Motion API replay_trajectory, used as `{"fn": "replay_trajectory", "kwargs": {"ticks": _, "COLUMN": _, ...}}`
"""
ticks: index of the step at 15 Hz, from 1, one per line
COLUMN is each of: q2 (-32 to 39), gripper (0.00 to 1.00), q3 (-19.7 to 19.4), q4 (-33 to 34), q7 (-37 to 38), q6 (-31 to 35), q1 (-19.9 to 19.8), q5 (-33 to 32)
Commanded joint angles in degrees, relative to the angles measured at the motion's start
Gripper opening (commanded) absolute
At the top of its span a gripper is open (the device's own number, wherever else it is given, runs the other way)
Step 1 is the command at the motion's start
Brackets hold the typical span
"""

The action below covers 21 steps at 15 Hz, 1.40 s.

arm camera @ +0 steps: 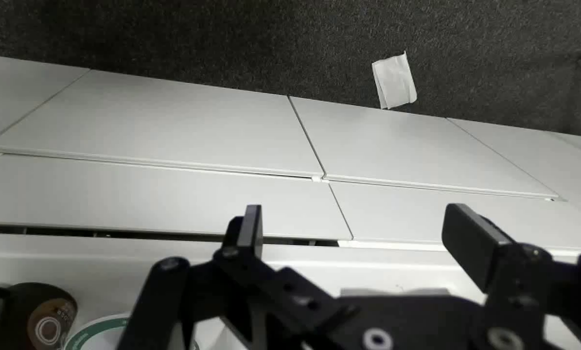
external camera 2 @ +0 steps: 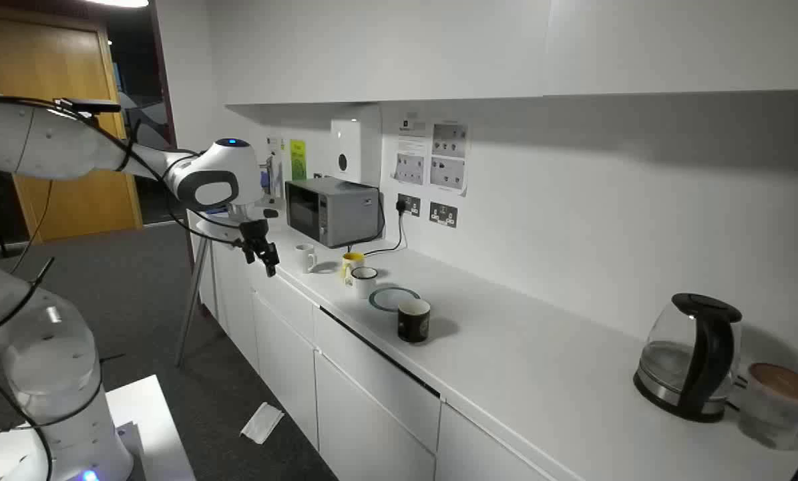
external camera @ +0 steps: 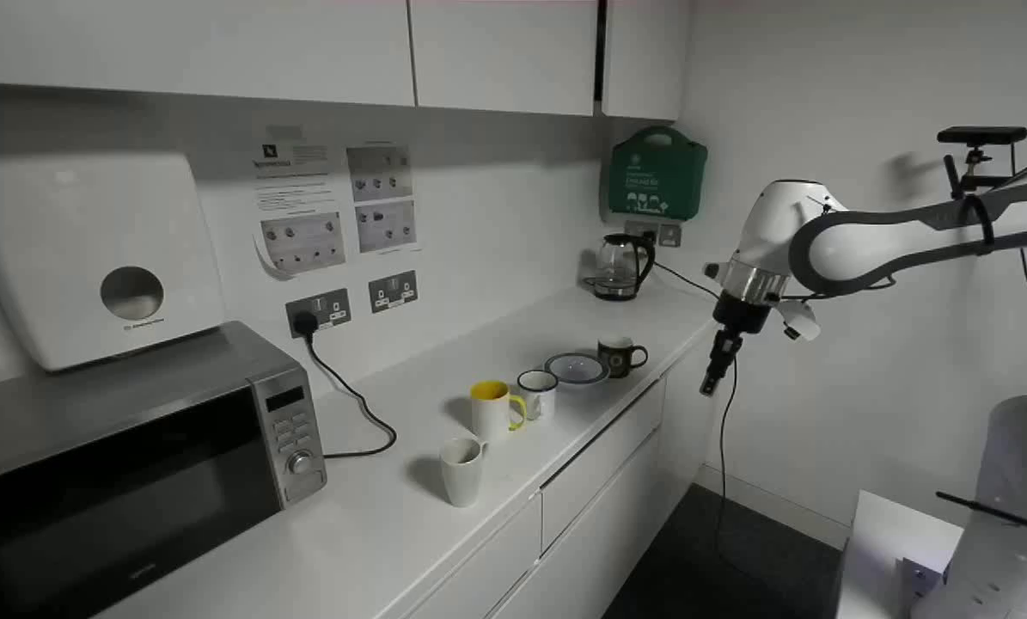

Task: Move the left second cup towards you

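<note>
The left second cup is a mug with a bright yellow inside and yellow handle and a white outside. It stands upright on the counter between a plain white mug and a white mug with a dark rim. It also shows in an exterior view, partly behind the dark-rimmed mug. It is out of the wrist view. My gripper is open and empty, its fingers wide apart. In both exterior views the gripper hangs in the air in front of the counter, apart from the cups.
A bowl and a dark mug stand along the row. A microwave and a kettle are on the counter. Cabinets hang above. A white paper lies on the floor.
</note>
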Motion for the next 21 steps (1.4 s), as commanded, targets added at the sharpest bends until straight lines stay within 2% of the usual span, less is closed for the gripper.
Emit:
{"fn": "replay_trajectory", "kwargs": {"ticks": 1, "q2": 0.03, "gripper": 1.0, "q3": 0.49, "q4": 0.15, "q7": -0.23, "q6": -0.23, "q1": -0.55, "q5": 0.32}}
{"fn": "replay_trajectory", "kwargs": {"ticks": 7, "q2": 0.03, "gripper": 1.0, "q3": 0.49, "q4": 0.15, "q7": -0.23, "q6": -0.23, "q1": -0.55, "q5": 0.32}}
{"fn": "replay_trajectory", "kwargs": {"ticks": 15, "q2": 3.9, "gripper": 1.0, "q3": -1.62, "q4": 1.44, "q7": -4.97, "q6": 12.87, "q1": 3.6, "q5": 10.17}}
{"fn": "replay_trajectory", "kwargs": {"ticks": 21, "q2": 13.68, "gripper": 1.0, "q3": -3.95, "q4": 7.57, "q7": -15.43, "q6": 21.79, "q1": 8.87, "q5": 15.13}}
